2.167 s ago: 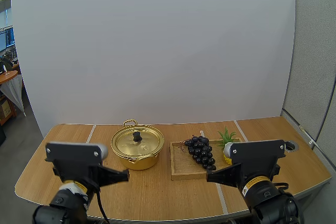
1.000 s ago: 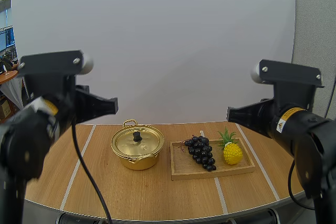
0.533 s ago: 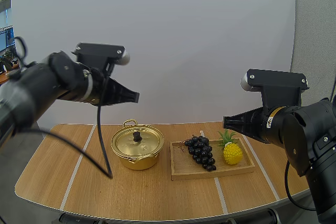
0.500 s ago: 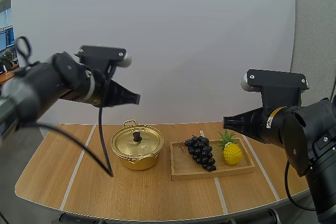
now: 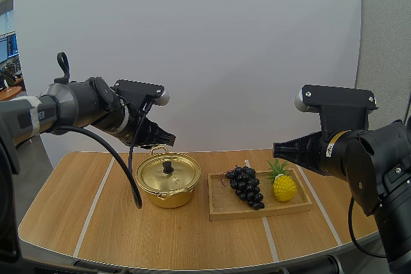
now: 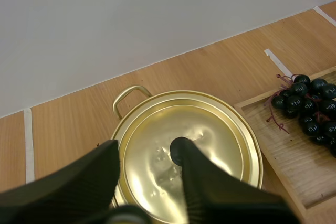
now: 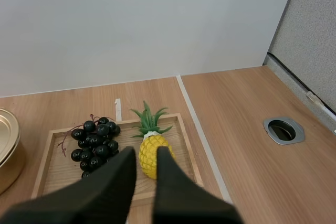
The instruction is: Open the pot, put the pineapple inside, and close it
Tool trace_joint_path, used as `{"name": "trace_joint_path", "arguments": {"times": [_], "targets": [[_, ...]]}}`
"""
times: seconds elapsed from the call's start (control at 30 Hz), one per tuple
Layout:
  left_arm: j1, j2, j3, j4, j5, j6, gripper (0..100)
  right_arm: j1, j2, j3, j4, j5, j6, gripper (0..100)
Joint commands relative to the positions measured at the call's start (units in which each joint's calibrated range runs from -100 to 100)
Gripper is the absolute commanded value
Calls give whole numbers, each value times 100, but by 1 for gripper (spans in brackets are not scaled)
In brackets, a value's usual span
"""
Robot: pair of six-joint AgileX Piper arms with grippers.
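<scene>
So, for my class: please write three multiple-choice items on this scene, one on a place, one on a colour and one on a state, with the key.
1. Where is the pineapple?
A. inside the pot
B. on the wooden tray, beside the grapes
C. on top of the lid

2. What colour is the knob on the lid?
A. black
B. red
C. gold

3. How is the pot?
A. closed, with the lid on
B. open, with the lid lying beside it
C. tipped on its side

Key:
1 B: the pineapple stands on the wooden tray next to the grapes.
2 A: the knob shows dark against the gold lid.
3 A: the lid sits on the upright pot.
</scene>
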Motion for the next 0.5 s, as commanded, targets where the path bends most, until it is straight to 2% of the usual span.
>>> {"name": "trace_joint_path", "arguments": {"times": [0.0, 0.1, 0.17, 0.37, 0.47], "targets": [[-18, 6, -44, -114, -93, 244, 100, -29, -1, -48, -100, -40, -247, 78], [-18, 6, -44, -126, 112, 430, 100, -29, -1, -48, -100, -40, -223, 100], [-18, 6, -44, -265, 299, 605, 100, -29, -1, -48, -76, -40, -201, 100], [-18, 60, -164, -1078, 1145, 1982, 100, -29, -1, -48, -76, -40, -201, 100], [-18, 276, -485, -1107, 1442, 2022, 100, -29, -1, -48, -76, -40, -201, 100]]}}
